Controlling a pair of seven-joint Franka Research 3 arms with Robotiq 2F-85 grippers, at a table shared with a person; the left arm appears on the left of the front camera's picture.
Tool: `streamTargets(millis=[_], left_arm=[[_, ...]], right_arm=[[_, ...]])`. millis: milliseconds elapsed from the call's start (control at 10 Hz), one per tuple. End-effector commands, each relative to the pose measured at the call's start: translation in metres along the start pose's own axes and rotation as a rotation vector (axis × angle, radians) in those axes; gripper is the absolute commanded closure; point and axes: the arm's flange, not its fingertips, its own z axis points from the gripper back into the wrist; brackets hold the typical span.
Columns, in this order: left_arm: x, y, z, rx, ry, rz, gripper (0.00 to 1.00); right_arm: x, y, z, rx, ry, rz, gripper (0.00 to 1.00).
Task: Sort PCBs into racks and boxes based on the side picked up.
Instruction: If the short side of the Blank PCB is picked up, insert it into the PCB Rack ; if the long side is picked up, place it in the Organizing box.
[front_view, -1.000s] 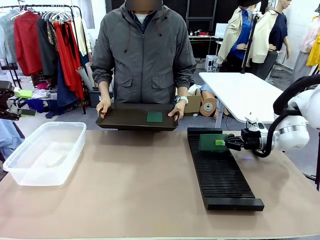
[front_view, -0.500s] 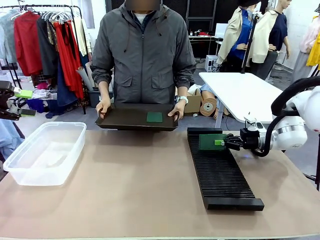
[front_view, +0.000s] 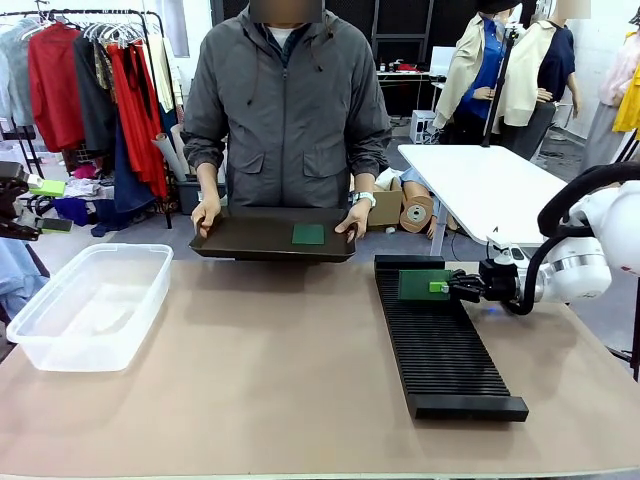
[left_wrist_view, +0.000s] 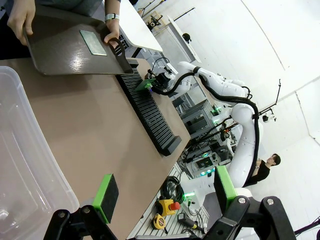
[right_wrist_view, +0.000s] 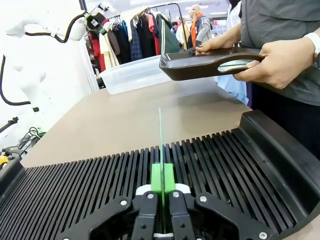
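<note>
Over the rack (front_view: 440, 345), right gripper (front_view: 439, 286) clamped tight on upright PCB (front_view: 416, 285)

- Left: clear plastic tub (front_view: 60, 350).
- Right: long black slotted rack (front_view: 445, 350), green board (front_view: 420, 284) upright at far end.
- Behind: flat black tray (front_view: 250, 238) bearing second green board (front_view: 308, 234).

Front cam faces person (front_view: 287, 110) across table (front_view: 280, 370); R wrist close over rack (right_wrist_view: 225, 160); all 3 share tray (front_view: 250, 238).

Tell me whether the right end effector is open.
No, the right end effector is shut on a PCB held upright at the black rack.
</note>
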Motion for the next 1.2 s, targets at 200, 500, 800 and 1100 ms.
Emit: streamTargets(millis=[200,500,800,1100], left_arm=[[0.0,-0.002,0.0,-0.004,-0.005,0.006,0.0],[0.0,-0.002,0.0,-0.004,-0.005,0.006,0.0],[0.0,-0.002,0.0,-0.004,-0.005,0.006,0.0],[0.0,-0.002,0.0,-0.004,-0.005,0.006,0.0]], right_arm=[[-0.004,-0.018,0.01,-0.027,-0.014,-0.012,1.0],[0.008,-0.011,0.01,-0.009,-0.051,0.016,0.85],[0.018,-0.004,0.008,0.002,-0.055,0.031,0.32],[0.024,-0.002,0.01,-0.001,-0.059,0.034,0.0]])
